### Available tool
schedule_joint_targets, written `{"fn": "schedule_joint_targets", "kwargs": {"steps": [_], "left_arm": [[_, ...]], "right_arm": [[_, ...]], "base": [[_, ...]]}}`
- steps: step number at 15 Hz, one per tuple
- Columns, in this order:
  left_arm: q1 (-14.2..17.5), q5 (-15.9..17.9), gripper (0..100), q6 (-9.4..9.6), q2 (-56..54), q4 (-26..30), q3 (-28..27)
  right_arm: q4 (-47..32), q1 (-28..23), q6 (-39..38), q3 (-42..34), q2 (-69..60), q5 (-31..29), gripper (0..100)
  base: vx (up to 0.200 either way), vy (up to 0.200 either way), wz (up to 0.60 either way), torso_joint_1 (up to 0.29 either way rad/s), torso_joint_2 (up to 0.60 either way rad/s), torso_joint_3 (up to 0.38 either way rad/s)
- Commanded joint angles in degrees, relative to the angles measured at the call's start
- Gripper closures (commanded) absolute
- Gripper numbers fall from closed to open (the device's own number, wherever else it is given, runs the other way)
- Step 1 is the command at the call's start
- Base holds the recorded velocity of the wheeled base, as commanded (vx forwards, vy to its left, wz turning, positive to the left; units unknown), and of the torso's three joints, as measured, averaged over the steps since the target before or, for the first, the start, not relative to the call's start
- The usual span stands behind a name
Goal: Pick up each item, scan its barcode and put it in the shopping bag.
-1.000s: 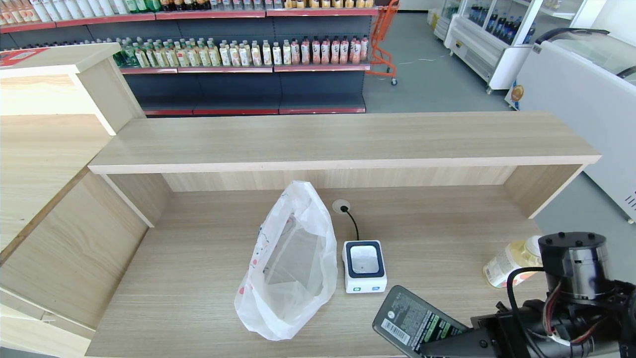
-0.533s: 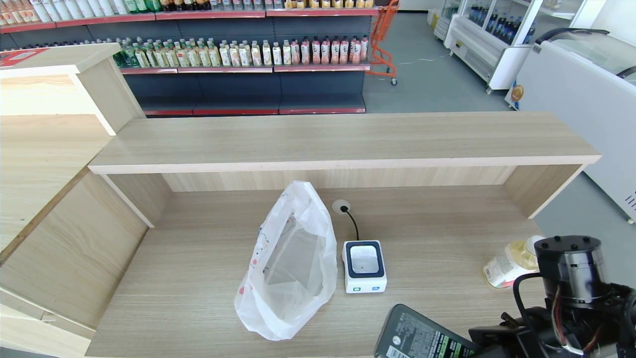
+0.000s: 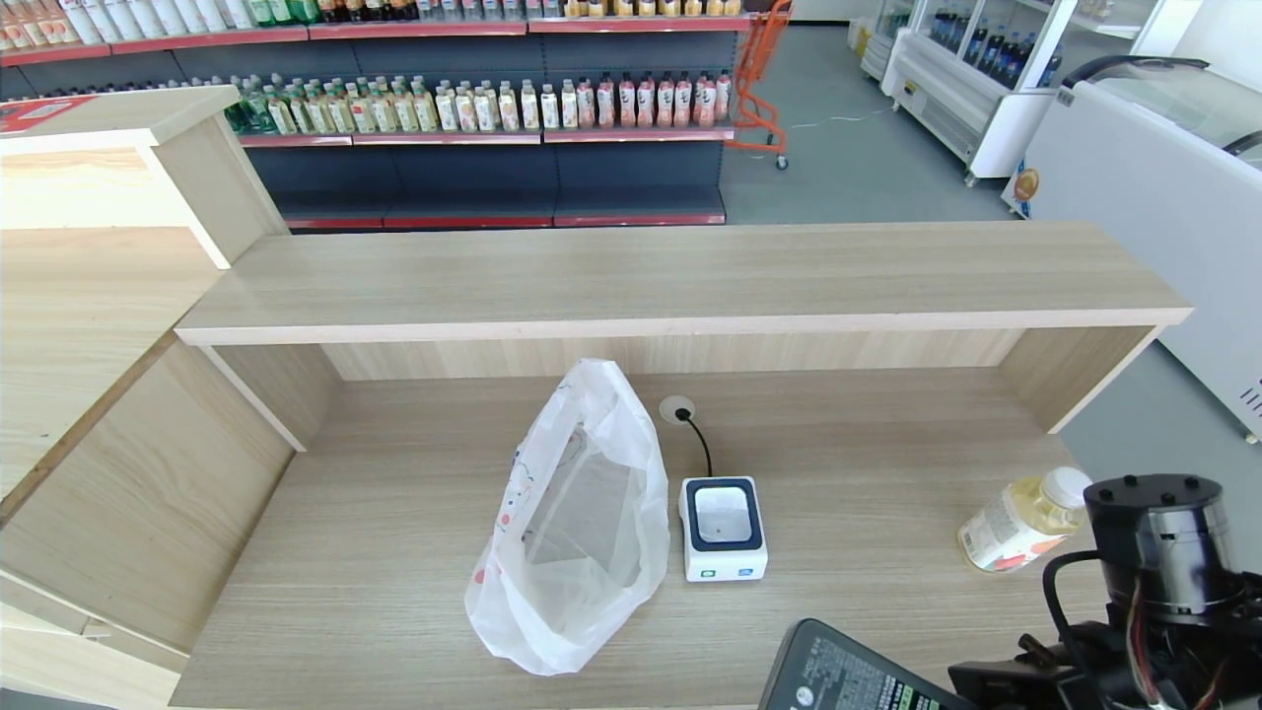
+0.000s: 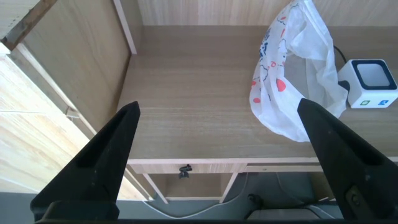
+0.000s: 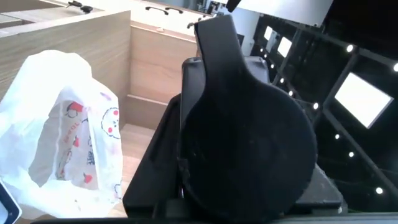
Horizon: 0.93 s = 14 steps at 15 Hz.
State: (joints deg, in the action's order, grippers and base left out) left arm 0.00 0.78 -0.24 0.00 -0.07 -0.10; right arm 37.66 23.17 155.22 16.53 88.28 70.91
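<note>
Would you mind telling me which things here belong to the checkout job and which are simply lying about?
Part of the job: dark packet, held up near the counter's front edge; yellow bottle, lying on the counter; scanner; shopping bag, open beside the scanner.

Just standing about: drink shelves; orange trolley; freezers.

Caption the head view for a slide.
Right gripper holds a dark packet at the counter's edge, near scanner and shopping bag.

Bright, even light on the bench [image 3: 887, 463]; soft shadow beneath its upper ledge [image 3: 680, 276]; ceiling lamps [image 5: 362, 98] glare, right wrist view.
</note>
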Motion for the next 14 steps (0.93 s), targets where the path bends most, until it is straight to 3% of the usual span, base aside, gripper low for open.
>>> {"fn": "schedule_joint_targets", "kwargs": {"steps": [1, 6, 8, 10, 11, 12, 14], "left_arm": [[0.0, 0.0, 0, -0.02, 0.0, 0.0, 0.0], [0.0, 0.0, 0, -0.02, 0.0, 0.0, 0.0], [0.0, 0.0, 0, -0.02, 0.0, 0.0, 0.0], [0.0, 0.0, 0, -0.02, 0.0, 0.0, 0.0], [0.0, 0.0, 0, -0.02, 0.0, 0.0, 0.0], [0.0, 0.0, 0, -0.02, 0.0, 0.0, 0.0], [0.0, 0.0, 0, -0.02, 0.0, 0.0, 0.0]], "right_arm": [[-0.4, 0.0, 0.1, 0.0, -0.5, 0.0, 100], [-0.5, -0.3, -2.4, 0.7, -1.3, -0.2, 100], [0.0, -2.4, -18.2, 6.0, -4.6, -1.3, 100], [0.0, -9.2, -38.6, 10.4, -7.6, -5.3, 100], [1.8, -14.5, -50.8, 10.8, -9.6, -10.1, 100], [4.6, -19.2, -57.0, 10.4, -10.4, -11.2, 100], [2.7, -20.9, -73.8, 5.5, -10.8, -10.4, 100]], "base": [[0.000, 0.000, 0.00, 0.000, 0.00, 0.000], [0.000, 0.000, 0.00, 0.000, 0.00, 0.000], [0.000, 0.000, 0.00, 0.000, 0.00, 0.000], [0.000, 0.000, 0.00, 0.000, 0.00, 0.000], [0.000, 0.000, 0.00, 0.000, 0.00, 0.000], [0.000, 0.000, 0.00, 0.000, 0.00, 0.000], [0.000, 0.000, 0.00, 0.000, 0.00, 0.000]]}}
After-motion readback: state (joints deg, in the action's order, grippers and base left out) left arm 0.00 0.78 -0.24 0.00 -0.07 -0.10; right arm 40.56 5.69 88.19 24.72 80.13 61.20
